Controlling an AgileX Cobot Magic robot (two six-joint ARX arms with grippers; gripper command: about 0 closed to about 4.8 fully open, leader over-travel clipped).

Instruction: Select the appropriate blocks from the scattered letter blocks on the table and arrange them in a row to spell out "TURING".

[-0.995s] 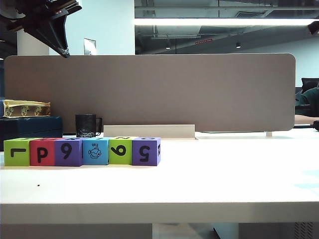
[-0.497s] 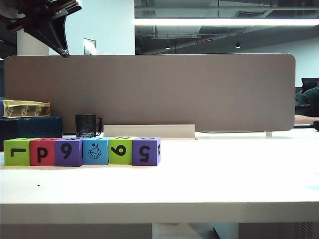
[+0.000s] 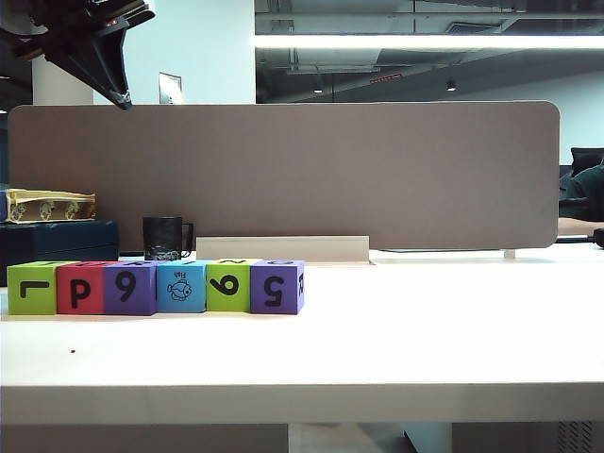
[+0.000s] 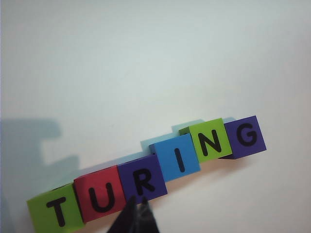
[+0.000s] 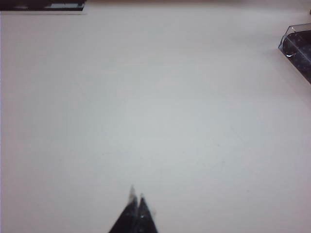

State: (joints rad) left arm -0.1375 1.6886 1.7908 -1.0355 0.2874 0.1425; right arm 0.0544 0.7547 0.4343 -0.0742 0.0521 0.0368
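Blocks (image 4: 146,179), 6 in a row spelling TURING, sit below left gripper (image 4: 137,206), pinched empty. Right gripper (image 5: 136,198), pinched empty, over bare table (image 5: 155,107).

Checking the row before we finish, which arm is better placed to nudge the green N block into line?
Left, probably: the shut left gripper hangs above the letter blocks; the shut right gripper sees mostly bare table.

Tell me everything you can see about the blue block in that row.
The blue block is a small matte cube, fourth from the left in the exterior view. Its camera-facing side shows a black fish drawing; its top carries a black I. It rests on the white table, squeezed between a purple cube and a lime green cube.
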